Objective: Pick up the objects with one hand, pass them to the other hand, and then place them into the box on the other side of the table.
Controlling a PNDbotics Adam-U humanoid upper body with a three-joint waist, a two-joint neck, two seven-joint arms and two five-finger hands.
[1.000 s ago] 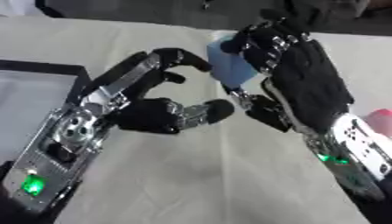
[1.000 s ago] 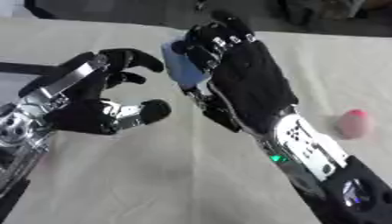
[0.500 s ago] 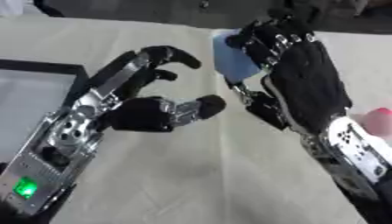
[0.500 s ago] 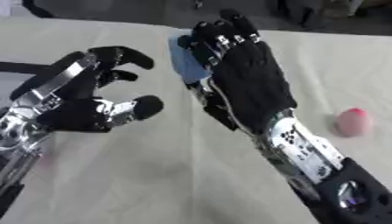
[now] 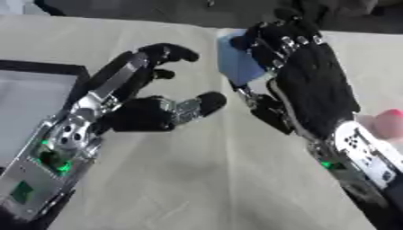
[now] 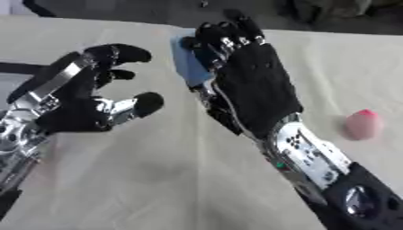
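My right hand (image 5: 311, 85) is raised over the middle of the table, back toward the camera, its fingers curled round a light blue block. Only the object's left part shows past the fingers. My left hand (image 5: 138, 117) hovers to the left of it, palm toward the object, fingers loosely arched and thumb out, holding nothing. A gap separates its thumb tip from the right hand. A black-rimmed box (image 5: 47, 68) with a pale inside lies at the left edge, partly behind my left arm.
A small pink rounded object (image 6: 362, 126) lies on the beige table to the right of my right forearm. Dark shapes line the table's far edge.
My left hand has drawn back to the left, away from the blue object, so the gap between the hands has widened. The right hand keeps hold of the blue object.
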